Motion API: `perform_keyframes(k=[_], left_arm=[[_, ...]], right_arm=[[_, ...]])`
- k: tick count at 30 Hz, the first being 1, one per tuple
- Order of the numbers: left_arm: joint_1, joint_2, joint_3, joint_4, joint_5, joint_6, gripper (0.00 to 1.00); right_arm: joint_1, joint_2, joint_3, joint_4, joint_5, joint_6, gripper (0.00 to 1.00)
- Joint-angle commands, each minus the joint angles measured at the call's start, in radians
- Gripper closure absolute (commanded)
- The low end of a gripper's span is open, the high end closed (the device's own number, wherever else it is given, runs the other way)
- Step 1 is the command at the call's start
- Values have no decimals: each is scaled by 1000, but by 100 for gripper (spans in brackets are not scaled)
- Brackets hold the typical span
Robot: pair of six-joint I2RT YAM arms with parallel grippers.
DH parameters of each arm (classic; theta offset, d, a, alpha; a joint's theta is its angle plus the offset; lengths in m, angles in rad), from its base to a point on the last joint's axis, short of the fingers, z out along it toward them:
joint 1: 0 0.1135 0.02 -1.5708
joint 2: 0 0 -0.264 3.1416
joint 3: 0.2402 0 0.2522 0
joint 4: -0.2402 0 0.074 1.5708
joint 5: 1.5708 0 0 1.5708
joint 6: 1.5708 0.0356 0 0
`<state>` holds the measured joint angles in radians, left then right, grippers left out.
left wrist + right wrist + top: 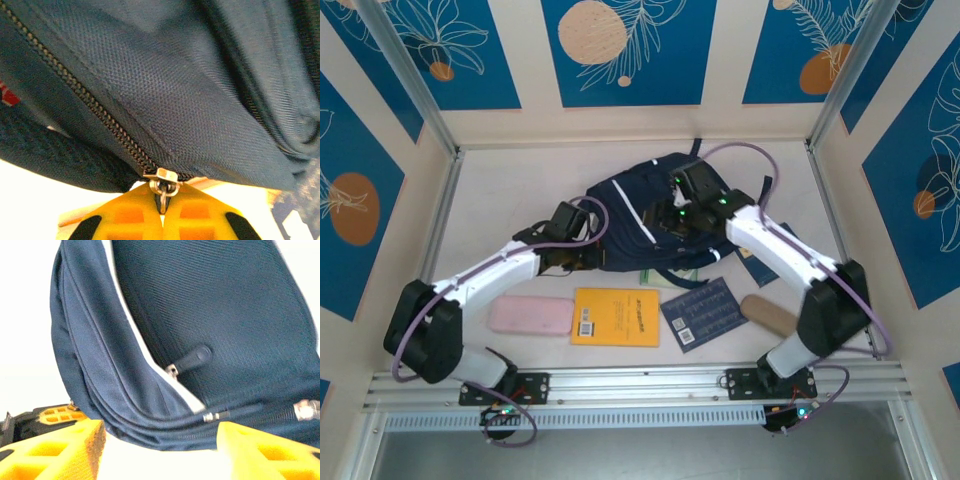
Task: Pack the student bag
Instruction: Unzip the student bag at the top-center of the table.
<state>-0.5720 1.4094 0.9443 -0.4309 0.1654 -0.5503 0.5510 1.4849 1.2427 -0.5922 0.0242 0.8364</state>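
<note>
Student bag at far centre of table. Left gripper pinches a zipper pull; right gripper is spread at the bag. Pink case, yellow notebook, dark booklet and tan pouch lie nearer, unpacked; packing apparently barely begun.

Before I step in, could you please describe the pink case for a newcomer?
On the table, find the student bag, then the row of items on its near side. The pink case lies leftmost, beside the yellow book; it alone is pink with rounded corners.
</note>
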Motion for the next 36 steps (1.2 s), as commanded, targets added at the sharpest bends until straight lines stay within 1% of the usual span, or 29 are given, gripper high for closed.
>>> perform_keyframes(k=[1,2,3,4,6,8,10,11,12,13,15,16,19,22,23,26,27,28,29,31,33,36], left_arm=[[-27,-73,35,27,98,-13,100],[-32,-80,42,22,101,-15,100],[-38,-88,49,18,109,-20,100],[-42,-93,55,15,121,-26,100],[-53,-92,65,17,143,-39,100],[-70,-89,76,16,155,-45,100],[-90,-89,89,12,156,-49,100],[-97,-91,92,13,160,-51,100],[-106,-93,96,14,165,-54,100],[-114,-92,100,12,171,-53,100],[-128,-92,112,2,177,-51,100],[-134,-93,115,-5,180,-49,100],[-158,-84,117,-4,197,-55,100],[-187,-52,126,12,212,-72,100],[-194,-39,129,19,210,-77,100],[-202,0,141,53,203,-98,100],[-202,10,146,63,196,-100,100],[-201,18,151,73,187,-101,100],[-201,25,157,80,184,-101,100],[-201,44,170,90,181,-98,100],[-202,62,182,91,188,-96,100],[-201,77,188,95,192,-91,100]], right_arm=[[-13,-100,-171,10,12,334,24],[-20,-132,-228,59,-15,370,13],[-31,-158,-289,115,-41,412,5],[-45,-170,-338,177,-70,439,6],[-68,-155,-377,271,-124,441,8],[-84,-105,-363,300,-158,429,10],[-96,-42,-345,339,-192,429,16],[-103,-14,-343,387,-218,426,18],[-115,21,-341,451,-250,401,22],[-131,57,-324,468,-265,371,28],[-167,117,-277,490,-292,289,36],[-186,144,-250,490,-309,258,43],[-217,207,-125,426,-335,154,52],[-218,243,4,353,-365,29,55],[-217,242,23,346,-370,4,56],[-215,196,42,279,-307,-50,57],[-214,174,44,232,-249,-51,56],[-215,151,46,175,-198,-38,52],[-219,130,43,138,-177,-24,48],[-222,74,7,101,-177,40,45],[-221,12,-49,99,-180,129,41],[-204,-65,-133,123,-199,259,39]])
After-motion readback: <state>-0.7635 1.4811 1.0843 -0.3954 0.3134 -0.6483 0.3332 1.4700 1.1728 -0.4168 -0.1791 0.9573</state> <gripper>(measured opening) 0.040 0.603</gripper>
